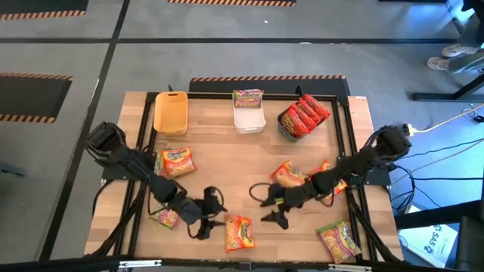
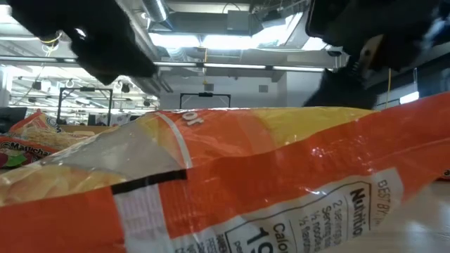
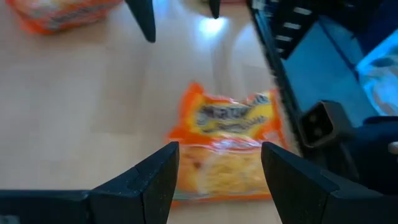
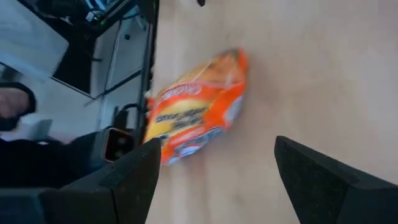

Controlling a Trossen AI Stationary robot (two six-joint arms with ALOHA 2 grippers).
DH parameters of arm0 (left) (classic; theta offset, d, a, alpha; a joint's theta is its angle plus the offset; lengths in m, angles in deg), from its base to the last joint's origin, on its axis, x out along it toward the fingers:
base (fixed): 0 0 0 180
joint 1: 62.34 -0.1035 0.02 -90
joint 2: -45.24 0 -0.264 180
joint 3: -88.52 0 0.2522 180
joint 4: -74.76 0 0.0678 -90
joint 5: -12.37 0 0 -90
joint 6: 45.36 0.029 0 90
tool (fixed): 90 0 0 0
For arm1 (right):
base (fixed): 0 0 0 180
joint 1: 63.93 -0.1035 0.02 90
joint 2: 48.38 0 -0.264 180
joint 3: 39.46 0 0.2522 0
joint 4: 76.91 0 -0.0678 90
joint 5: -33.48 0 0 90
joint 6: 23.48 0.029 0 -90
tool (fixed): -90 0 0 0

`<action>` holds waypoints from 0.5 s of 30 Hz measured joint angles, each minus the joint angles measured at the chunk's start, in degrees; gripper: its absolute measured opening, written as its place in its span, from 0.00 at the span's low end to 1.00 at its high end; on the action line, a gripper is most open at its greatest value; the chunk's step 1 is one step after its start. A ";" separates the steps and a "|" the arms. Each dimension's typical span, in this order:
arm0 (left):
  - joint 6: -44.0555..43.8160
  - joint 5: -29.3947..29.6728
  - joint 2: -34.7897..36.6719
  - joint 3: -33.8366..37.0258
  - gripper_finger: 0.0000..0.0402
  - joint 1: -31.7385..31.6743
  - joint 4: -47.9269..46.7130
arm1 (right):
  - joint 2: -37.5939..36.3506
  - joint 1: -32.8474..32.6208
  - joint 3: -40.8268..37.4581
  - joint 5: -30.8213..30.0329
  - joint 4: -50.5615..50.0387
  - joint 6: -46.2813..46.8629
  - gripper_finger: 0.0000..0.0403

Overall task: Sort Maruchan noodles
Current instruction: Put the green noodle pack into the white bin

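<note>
Looking down on your wooden worktop [image 1: 227, 151], both arms reach toward the near middle. Your left gripper [image 1: 206, 219] hangs with its fingers spread open and empty, just beside an orange-yellow noodle packet [image 1: 239, 233] lying flat near the front edge. In the left wrist view that packet [image 3: 227, 146] shows between the two dark fingers [image 3: 149, 183]. Your right gripper [image 1: 274, 210] is also open and holds nothing, just on the other side of the same packet.

Other packets lie loose: one orange-yellow packet [image 1: 177, 162] on the left side, a green-pink packet [image 1: 168, 218] near your left arm, two orange packets [image 1: 290, 175] under your right arm, and one at the front right corner [image 1: 339, 240].

Along the far edge stand three bins: a yellow bin [image 1: 170, 113], a white bin [image 1: 249, 119] with a green-pink packet [image 1: 248, 97] in it, and a dark grey bin [image 1: 286, 128] holding red packets [image 1: 305, 115].
</note>
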 joint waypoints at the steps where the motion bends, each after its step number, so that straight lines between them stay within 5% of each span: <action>1: -0.67 0.02 -0.97 -0.01 0.56 0.84 0.91 | 1.34 -0.86 0.89 -0.40 0.21 1.78 0.73; 7: -5.23 0.38 -8.33 -0.25 0.56 4.16 11.10 | 9.43 -4.50 7.09 -0.61 0.34 11.61 0.73; 15: -7.62 1.62 -17.08 -4.97 0.56 5.04 11.95 | 17.38 -5.21 14.00 1.84 -0.13 21.98 0.73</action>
